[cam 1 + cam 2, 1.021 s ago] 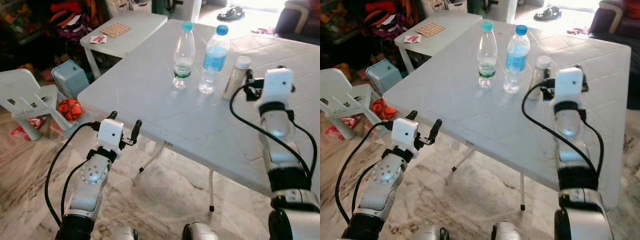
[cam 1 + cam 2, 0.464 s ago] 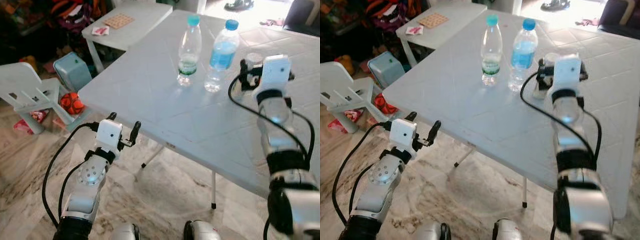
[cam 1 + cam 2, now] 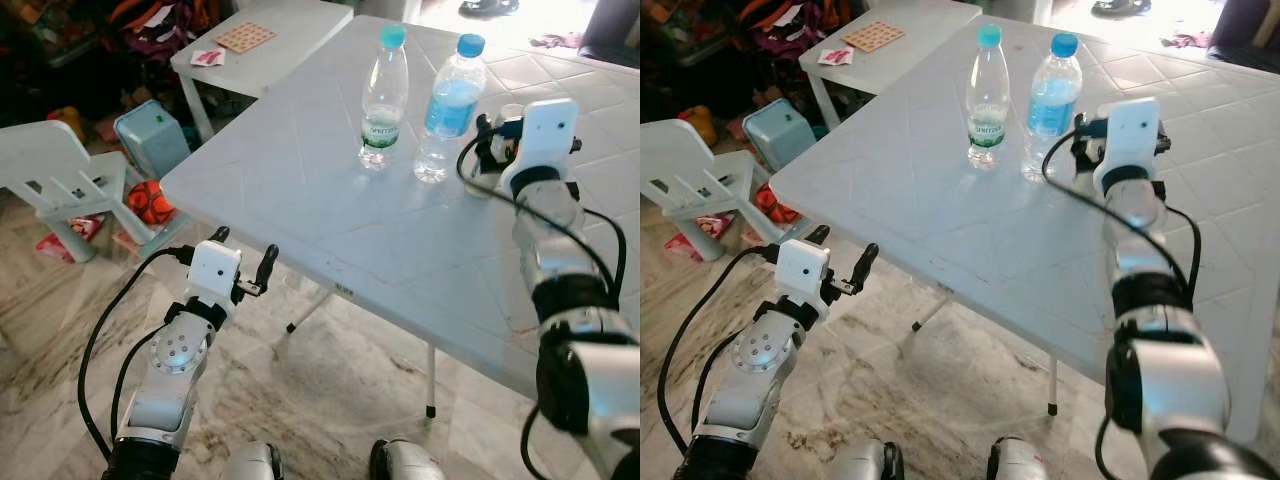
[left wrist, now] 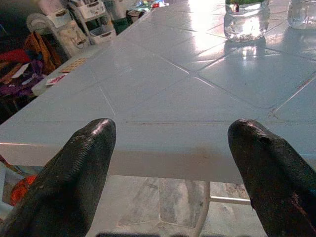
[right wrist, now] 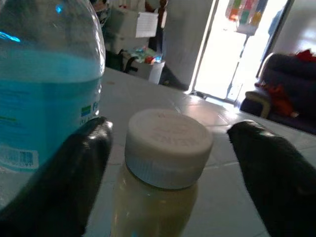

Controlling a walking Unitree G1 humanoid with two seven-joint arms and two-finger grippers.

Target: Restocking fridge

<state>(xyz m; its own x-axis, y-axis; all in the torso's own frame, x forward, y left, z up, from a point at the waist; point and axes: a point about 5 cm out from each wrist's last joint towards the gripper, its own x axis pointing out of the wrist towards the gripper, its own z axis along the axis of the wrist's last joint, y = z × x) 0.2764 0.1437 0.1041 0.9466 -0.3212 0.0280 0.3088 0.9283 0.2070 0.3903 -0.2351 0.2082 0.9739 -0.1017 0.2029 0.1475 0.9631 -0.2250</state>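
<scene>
The right gripper [image 5: 168, 143] is spread wide around the white-capped jar [image 5: 165, 163], not touching, beside the blue bottle [image 3: 447, 106] mid-table. The left gripper [image 3: 240, 265] hangs released just off the table's [image 3: 300, 180] near edge.

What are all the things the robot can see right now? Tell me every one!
big table: 1, white, in front of the robot
green-label bottle: 1, clear with teal cap, on the big table
blue-label bottle: 1, clear with blue cap, beside the green-label bottle
white-capped bottle: 1, pale yellow, next to the blue-label bottle
small table: 1, white, behind the big table
board: 1, tan, on the small table
plastic chair: 1, white, upright on the floor
ball: 1, orange, on the floor by the chair
box: 1, light blue, on the floor
left gripper: 1, fingers open, just off the table's near edge
right gripper: 1, fingers open either side of the white-capped bottle
</scene>
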